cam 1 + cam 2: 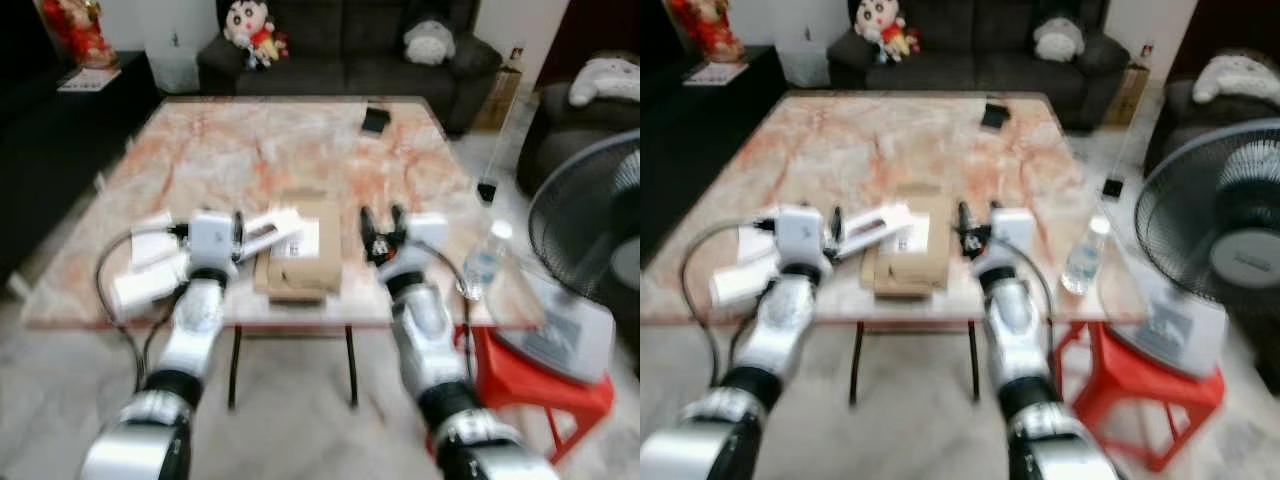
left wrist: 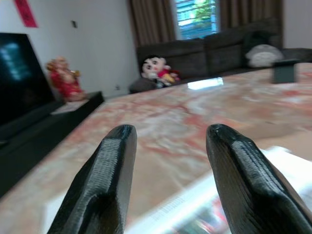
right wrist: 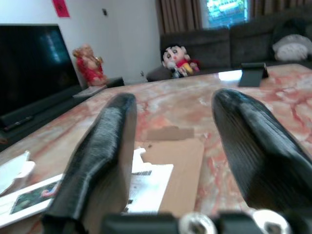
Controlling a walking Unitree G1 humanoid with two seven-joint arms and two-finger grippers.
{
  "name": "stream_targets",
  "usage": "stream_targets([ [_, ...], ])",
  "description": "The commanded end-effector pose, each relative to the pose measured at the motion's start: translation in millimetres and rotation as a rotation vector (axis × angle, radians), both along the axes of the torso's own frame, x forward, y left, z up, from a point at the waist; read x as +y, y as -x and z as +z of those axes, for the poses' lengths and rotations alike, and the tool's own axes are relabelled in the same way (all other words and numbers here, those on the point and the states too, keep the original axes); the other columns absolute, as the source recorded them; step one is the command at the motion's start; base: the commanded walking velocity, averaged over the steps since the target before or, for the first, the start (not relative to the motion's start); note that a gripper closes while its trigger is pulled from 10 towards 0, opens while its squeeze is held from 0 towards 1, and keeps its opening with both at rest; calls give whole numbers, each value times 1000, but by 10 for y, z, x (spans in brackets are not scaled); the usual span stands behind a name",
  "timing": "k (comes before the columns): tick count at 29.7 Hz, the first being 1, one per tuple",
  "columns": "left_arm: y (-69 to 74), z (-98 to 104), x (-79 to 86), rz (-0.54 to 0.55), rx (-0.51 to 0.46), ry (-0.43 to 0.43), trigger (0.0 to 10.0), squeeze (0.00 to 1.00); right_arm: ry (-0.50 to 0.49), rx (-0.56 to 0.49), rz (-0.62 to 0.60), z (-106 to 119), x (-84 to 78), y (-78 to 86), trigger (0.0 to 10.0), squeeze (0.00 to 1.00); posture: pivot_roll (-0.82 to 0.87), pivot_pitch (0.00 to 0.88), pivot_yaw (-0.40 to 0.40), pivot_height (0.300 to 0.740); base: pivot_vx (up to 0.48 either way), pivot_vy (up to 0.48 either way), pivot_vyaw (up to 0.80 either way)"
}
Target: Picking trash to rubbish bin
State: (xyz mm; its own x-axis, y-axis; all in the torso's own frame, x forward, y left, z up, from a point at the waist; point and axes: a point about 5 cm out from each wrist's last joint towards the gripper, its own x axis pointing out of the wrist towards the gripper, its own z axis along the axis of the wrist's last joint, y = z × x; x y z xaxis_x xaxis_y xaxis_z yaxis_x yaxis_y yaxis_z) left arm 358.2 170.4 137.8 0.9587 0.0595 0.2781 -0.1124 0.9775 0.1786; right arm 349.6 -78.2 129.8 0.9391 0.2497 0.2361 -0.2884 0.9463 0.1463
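Both silver arms reach forward over the near edge of the pink-veined marble table [image 1: 300, 140]. The left gripper [image 2: 168, 134] has its black fingers spread apart, empty, well above a long white printed carton [image 1: 268, 230] lying on the table. The right gripper [image 3: 178, 105], fingers likewise apart and holding nothing, hovers beside a flat brown cardboard parcel with a white label [image 1: 300, 255] between the two arms. More white boxes [image 1: 150, 270] lie by the left arm. A clear plastic bottle [image 1: 487, 258] stands at the table's right edge, near a red plastic stool [image 1: 530, 385]. Beyond, a small black object [image 1: 375, 120] rests on the table's far side, before a dark grey sofa [image 1: 350, 50].
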Motion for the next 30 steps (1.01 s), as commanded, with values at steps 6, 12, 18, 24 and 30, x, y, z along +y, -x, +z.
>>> stream_targets([
  [6, -5, 44, -114, -33, -27, -49, 10000, 0, 16, -15, -25, 40, -98, -25, 10000, 0, -19, 0, 6, 740, 197, 0, 0],
  [12, -4, 21, -99, -8, -13, -141, 10000, 59, 15, -13, -20, 38, -85, -21, 10000, 0, -17, 0, 6, 740, 0, 0, 0],
  [18, -20, -17, -101, -17, 25, -246, 10000, 1000, 14, -6, -14, 23, -74, -14, 10000, 0, -17, 0, 5, 740, 0, 0, 0],
  [24, -36, -74, -74, -20, 82, -379, 10000, 1000, 13, -4, -11, 18, -64, -6, 10000, 0, -15, 0, 3, 740, 0, 0, 0],
  [30, -56, -211, -1, -37, 205, -551, 10000, 1000, 12, 0, -3, 7, -41, 6, 10000, 0, -15, 0, 3, 740, 0, 0, 0],
])
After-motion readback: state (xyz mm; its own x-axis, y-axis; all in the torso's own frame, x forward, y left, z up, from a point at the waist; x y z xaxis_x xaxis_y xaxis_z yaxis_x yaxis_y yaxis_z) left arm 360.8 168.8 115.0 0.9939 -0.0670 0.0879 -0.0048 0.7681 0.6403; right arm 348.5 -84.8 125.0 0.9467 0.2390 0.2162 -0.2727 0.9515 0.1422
